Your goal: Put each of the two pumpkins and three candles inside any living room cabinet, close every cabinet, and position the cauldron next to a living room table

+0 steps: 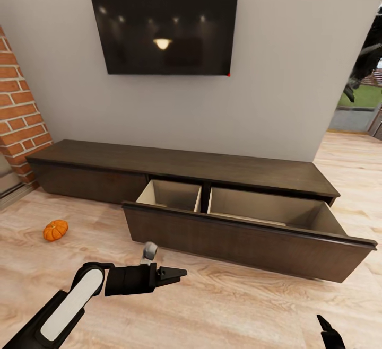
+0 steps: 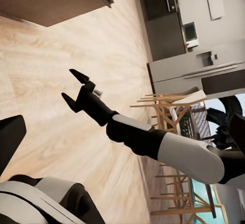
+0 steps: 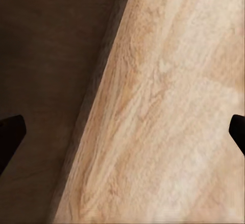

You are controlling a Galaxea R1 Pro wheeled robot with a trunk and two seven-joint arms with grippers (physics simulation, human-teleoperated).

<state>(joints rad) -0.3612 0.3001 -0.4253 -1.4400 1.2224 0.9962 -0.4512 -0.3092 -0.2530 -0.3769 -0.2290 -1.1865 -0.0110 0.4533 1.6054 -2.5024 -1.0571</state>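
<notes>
A: Item one, fingers. Your left gripper (image 1: 178,274) sits low over the wooden floor (image 1: 223,306), near the drawer front, pointing right. Its fingers (image 1: 175,271) are spread wide apart with nothing between them.

B: And the right one?

A: Your right gripper (image 2: 75,87) appears in the left wrist view, its two dark fingers (image 2: 79,75) spread apart and empty, above bare floor. In the right wrist view the two tips sit at opposite edges, wide apart, over the floor beside a dark brown panel (image 3: 46,81). In the head view only one dark tip (image 1: 324,325) shows at the near right corner.

B: Item two, the cabinet?

A: The cabinet (image 1: 180,166) is long, low and dark brown, standing against the grey wall (image 1: 276,99) under a wall-mounted television (image 1: 164,20). Its wide drawer (image 1: 249,232) is pulled out toward you. Two beige compartments show inside, a smaller left one (image 1: 170,194) and a larger right one (image 1: 265,206); what you can see of each interior holds nothing.

B: Item three, the pumpkins?

A: One orange pumpkin (image 1: 55,229) lies on the floor to the near left of the cabinet, well apart from your left gripper, not far from the brick column (image 1: 18,105).

B: Anything else to list?

A: A doorway at the far right opens onto green grass (image 1: 366,97). The left wrist view takes in wooden chairs (image 2: 173,111) and a kitchen with a refrigerator (image 2: 204,73).
</notes>
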